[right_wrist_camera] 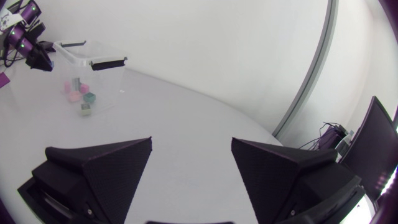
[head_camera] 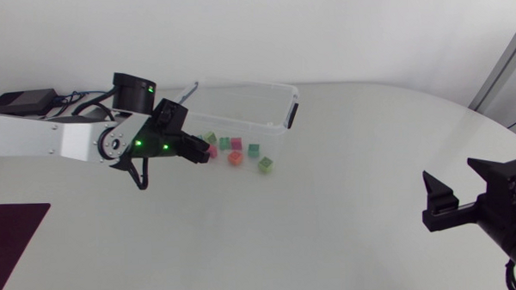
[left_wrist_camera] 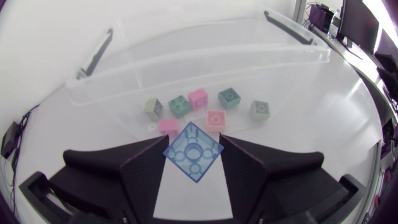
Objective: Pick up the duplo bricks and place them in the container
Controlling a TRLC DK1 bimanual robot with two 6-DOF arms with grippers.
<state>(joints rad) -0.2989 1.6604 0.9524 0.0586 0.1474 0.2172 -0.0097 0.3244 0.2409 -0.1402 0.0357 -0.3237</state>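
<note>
While a blue brick point(left_wrist_camera: 193, 151) is held clamped in the left hand point(head_camera: 203, 153), release above the upper-centre container point(head_camera: 271, 89) seems called for.

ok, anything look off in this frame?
Only the blue brick in the left end effector: it sits turned diamond-wise, pinched by two opposite corners instead of flat faces, so the hold may be shaky. Nothing spilled or damaged that I can see.
</note>
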